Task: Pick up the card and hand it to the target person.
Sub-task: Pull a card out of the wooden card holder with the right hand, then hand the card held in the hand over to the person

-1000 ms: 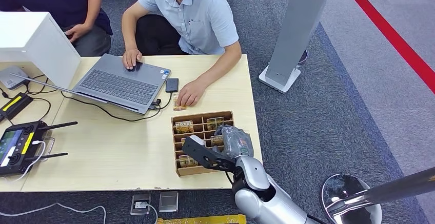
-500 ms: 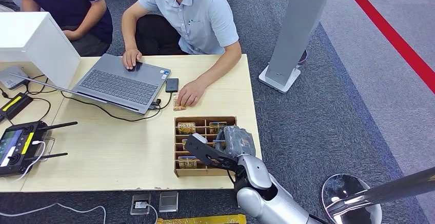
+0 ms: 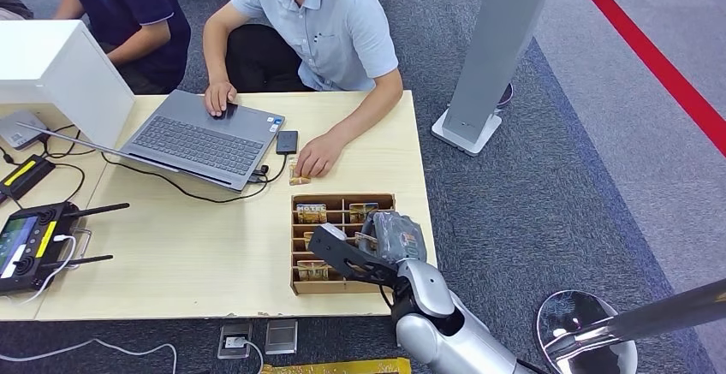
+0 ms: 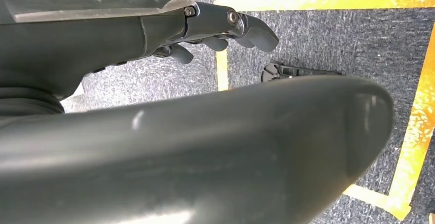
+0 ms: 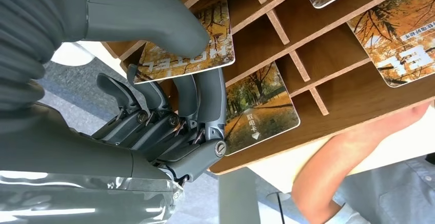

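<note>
A wooden card box (image 3: 342, 198) with small compartments stands near the table's front right. Several autumn-print cards (image 3: 311, 213) lie in it. My right hand (image 3: 389, 237) reaches into the box's right side. In the right wrist view the thumb (image 5: 154, 19) presses on top of one card (image 5: 208, 55) and the fingers (image 5: 208, 96) curl under it, pinching it above its compartment. A person in a light blue shirt (image 3: 334, 32) sits across the table, one hand resting on another card (image 3: 296, 175). My left hand (image 4: 225, 26) hangs over the carpet, fingers loosely apart, holding nothing.
A laptop (image 3: 205, 139) with cables, a black phone (image 3: 287, 141), a remote controller (image 3: 26, 246) and a white box (image 3: 51, 66) take up the table's left half. A second person in dark blue (image 3: 128, 6) sits at the back left. A grey stand (image 3: 492, 49) rises to the right.
The card box has shifted slightly to the right as my right hand settled into it. The person in dark blue has leaned and moved.
</note>
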Tool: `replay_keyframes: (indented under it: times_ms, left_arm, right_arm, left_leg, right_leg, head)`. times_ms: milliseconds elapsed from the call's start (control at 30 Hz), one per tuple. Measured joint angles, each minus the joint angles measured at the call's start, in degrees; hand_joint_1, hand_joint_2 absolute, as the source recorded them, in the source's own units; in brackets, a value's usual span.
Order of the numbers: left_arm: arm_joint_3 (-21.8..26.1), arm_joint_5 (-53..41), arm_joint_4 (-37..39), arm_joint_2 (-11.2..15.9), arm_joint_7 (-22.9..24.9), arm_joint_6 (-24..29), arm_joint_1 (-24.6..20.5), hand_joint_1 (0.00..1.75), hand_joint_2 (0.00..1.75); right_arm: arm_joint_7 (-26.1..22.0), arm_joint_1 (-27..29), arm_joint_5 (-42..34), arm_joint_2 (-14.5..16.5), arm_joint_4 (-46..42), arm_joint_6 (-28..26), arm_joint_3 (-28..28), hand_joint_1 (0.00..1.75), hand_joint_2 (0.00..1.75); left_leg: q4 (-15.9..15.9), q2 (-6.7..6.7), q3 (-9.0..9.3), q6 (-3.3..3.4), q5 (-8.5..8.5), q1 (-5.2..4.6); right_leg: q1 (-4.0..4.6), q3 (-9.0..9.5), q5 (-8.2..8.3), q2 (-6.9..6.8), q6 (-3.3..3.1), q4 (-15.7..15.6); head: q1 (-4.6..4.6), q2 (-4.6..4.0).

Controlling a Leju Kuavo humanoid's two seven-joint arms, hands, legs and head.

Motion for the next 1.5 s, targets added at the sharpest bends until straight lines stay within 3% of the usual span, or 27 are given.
replay_keyframes:
  times_ms: [400,733,900,1100,1400,1500]
  left_arm:
    - [0.0,0.4,0.0,0.0,0.0,-0.1,0.0,0.00,0.00]
    - [0.0,-0.4,0.0,-0.1,-0.4,-0.3,-0.1,0.00,0.00]
    - [-0.1,-1.1,0.0,-0.1,-0.9,-0.8,-0.3,0.00,0.00]
    - [-0.6,-1.7,0.0,-0.1,-1.3,-1.0,-0.9,0.00,0.00]
    - [-1.6,-1.8,0.0,0.2,-1.2,-1.2,-1.2,0.00,0.00]
    - [-1.7,-1.8,0.0,0.5,-1.4,-1.2,-1.2,0.00,0.00]
  right_arm:
    - [-3.3,-0.9,1.7,-0.6,-6.8,0.0,0.2,1.62,1.75]
    - [-9.6,-9.8,-2.5,0.3,-7.7,1.5,1.9,1.62,1.75]
    - [-15.3,-18.6,-6.5,3.5,0.4,-0.9,3.2,1.62,1.75]
    - [-22.4,-29.4,-11.4,8.2,17.0,-3.3,4.8,1.62,1.75]
    - [-24.5,-35.3,-12.8,11.7,34.5,-4.7,6.6,1.62,1.75]
    - [-24.3,-35.9,-13.5,11.9,37.7,-5.9,7.1,0.41,1.75]
  left_leg:
    - [0.0,0.00,-0.01,0.00,0.00,0.00]
    - [0.0,-0.01,-0.05,0.00,0.01,0.00]
    - [0.0,-0.01,-0.06,-0.01,0.03,0.01]
    - [0.0,-0.09,-0.06,0.00,0.05,0.00]
    - [0.0,-0.11,-0.09,0.01,0.04,0.00]
    - [0.0,-0.11,-0.08,0.01,0.04,0.00]
  right_leg:
    - [0.00,0.00,0.00,0.00,0.00,0.0]
    - [0.00,0.01,0.00,0.01,0.00,0.0]
    - [0.00,0.01,0.01,0.00,0.00,0.1]
    - [0.00,0.01,0.01,-0.09,0.00,0.1]
    - [0.00,-0.01,0.00,-0.12,0.00,0.1]
    - [0.00,-0.01,0.00,-0.11,0.00,0.1]
  head:
    - [-0.01,0.00]
    - [0.03,0.00]
    - [-0.02,0.00]
    - [-0.03,0.00]
    - [0.05,0.00]
    - [0.03,0.00]
